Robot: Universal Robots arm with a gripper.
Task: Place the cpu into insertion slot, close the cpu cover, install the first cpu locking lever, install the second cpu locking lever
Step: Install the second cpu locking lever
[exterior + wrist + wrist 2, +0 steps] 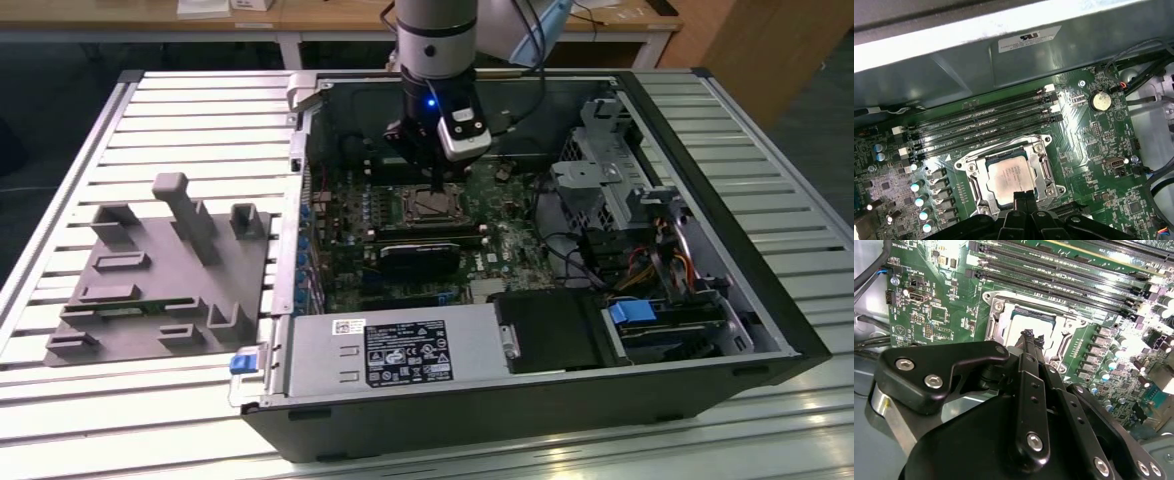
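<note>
With the cpu (1010,175) already seated in the insertion slot (1040,143) and the cpu cover (972,165) down around it, gripper (1023,196) hangs just above, jaws together and empty; lever install looks current, needs precise fingertip placement.

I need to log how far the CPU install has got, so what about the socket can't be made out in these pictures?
- Cpu: its near edge is hidden behind the tool in the first wrist view.
- Cpu cover: in both wrist views the tool hides its near side.
- Locking levers: too thin to tell whether they are latched.
- Insertion slot: too small in the exterior view, with the arm over it.
</note>
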